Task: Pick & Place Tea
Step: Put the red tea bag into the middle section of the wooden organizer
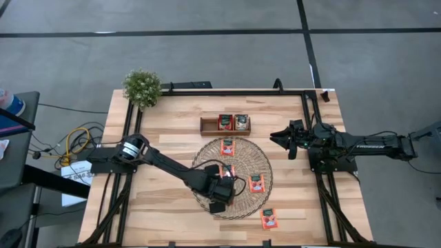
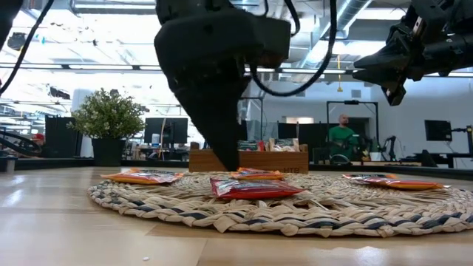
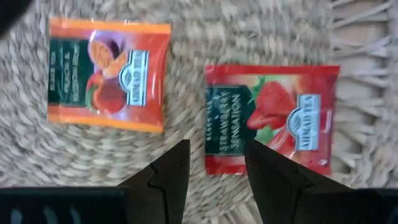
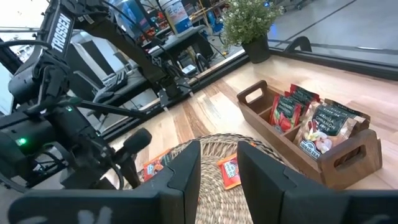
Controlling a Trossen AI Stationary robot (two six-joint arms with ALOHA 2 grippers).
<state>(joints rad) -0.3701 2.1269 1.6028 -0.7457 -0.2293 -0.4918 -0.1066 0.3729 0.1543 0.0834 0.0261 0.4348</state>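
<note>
Tea sachets lie flat on the round woven mat (image 1: 207, 155): an orange one (image 3: 109, 74) and a red strawberry one (image 3: 270, 118) show in the left wrist view. More lie on the mat (image 1: 227, 147) (image 1: 256, 182). My left gripper (image 3: 217, 171) points steeply down over the mat's front part and is open. Its fingers stand either side of the strawberry sachet's edge, with no touch showing. My right gripper (image 4: 217, 165) waits, open and empty, raised at the table's right side (image 1: 281, 138).
A brown wooden tray (image 1: 225, 124) with sachets standing in it sits beyond the mat. One sachet (image 1: 269, 218) lies on the bare wood near the front edge. A potted plant (image 1: 142, 87) stands at the far left corner. A person shows in the room behind (image 2: 341, 133).
</note>
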